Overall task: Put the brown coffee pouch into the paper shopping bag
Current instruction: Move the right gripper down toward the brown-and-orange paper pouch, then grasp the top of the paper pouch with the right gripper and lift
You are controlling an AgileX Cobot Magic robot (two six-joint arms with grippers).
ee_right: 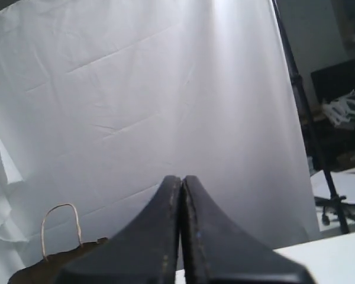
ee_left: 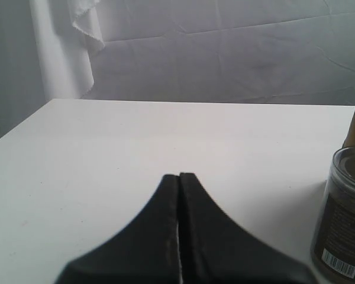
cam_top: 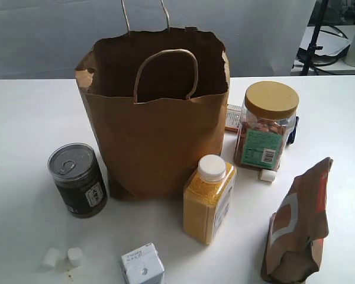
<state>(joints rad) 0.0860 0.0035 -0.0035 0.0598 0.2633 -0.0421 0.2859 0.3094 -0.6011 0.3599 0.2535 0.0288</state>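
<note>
White table (cam_top: 23, 118), grey-white cloth backdrop behind.

1. Brown coffee pouch (cam_top: 299, 225): front right of the table, on its base and tilted, folded top uppermost, white curved mark and orange-red edge showing. Sealed; contents unseen. Free of both grippers and apart from its neighbours, so probably open to a side grasp.
2. Yellow bottle (cam_top: 208, 201): white cap, grainy yellow fill; between the pouch and the bag, just beside the bag's front.
3. Paper shopping bag (cam_top: 160, 148): upright, mouth open, ragged rim, loop handles raised; ready to load from above. Interior dark; contents cannot be told.
4. Clear jar (cam_top: 265, 127): tan lid, brownish contents, right of the bag.
5. Dark can (cam_top: 77, 180): lid sealed, left of the bag.
6. White carton (cam_top: 142, 266): front edge.
7. Left gripper (ee_left: 178, 177): jaws pressed together, nothing held, low over bare table.
8. Right gripper (ee_right: 181, 178): jaws likewise together, empty, raised towards the backdrop.
</note>
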